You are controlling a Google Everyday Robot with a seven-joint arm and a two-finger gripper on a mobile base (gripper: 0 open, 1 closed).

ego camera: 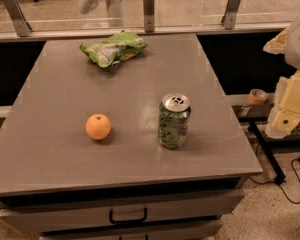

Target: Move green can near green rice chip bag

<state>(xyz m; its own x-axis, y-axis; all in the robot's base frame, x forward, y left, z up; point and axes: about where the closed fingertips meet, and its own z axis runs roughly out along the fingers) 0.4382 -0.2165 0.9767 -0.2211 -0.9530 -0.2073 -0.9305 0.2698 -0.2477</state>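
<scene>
Gripper (291, 103) hangs beyond the table's (55, 159) right edge, touching nothing; it is open. Green can (174, 121) stands upright front-right, well apart from the chip bag (113, 47) at the far edge.

Lab: drawered bench (65, 159), glass partition (190, 4), claw (290, 106) right.
</scene>
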